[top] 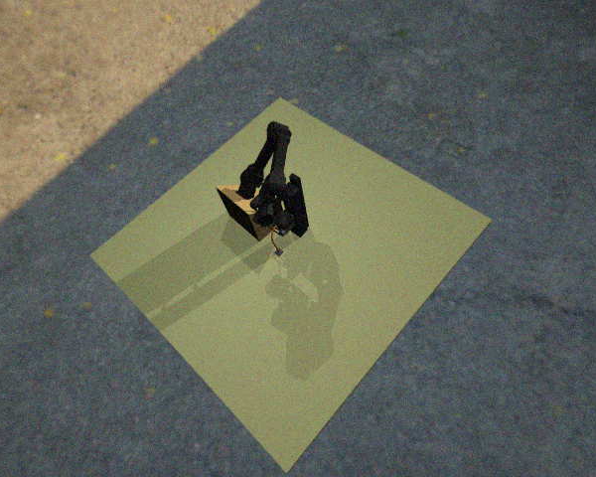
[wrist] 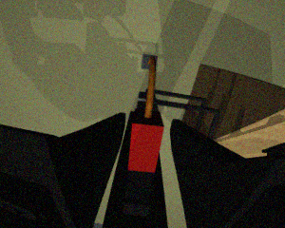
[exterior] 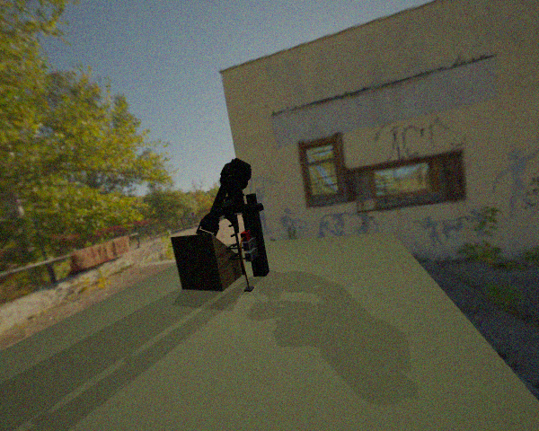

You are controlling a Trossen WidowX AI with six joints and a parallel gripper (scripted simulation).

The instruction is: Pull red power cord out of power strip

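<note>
The black power strip (top: 299,205) (exterior: 259,245) stands upright beside the arm. The red plug (exterior: 245,234) (wrist: 145,147) is at the strip's face in the exterior view, above grey plugs; I cannot tell whether its prongs sit in a socket. In the wrist view its cord (wrist: 151,90) looks orange and runs to a small dark end block (top: 278,251) (exterior: 248,289) (wrist: 148,62) on the mat. My gripper (wrist: 148,122) is partly open around the red plug. A gap shows on each side between plug and fingers, and neither finger appears to touch it.
A wooden box (top: 239,218) (exterior: 196,263) (wrist: 233,100) stands beside the strip, under the arm's base. Grey plugs (exterior: 249,245) sit below the red one. Two dark cords (wrist: 180,96) run toward the box. A green mat (top: 390,256) (exterior: 278,384) lies underneath.
</note>
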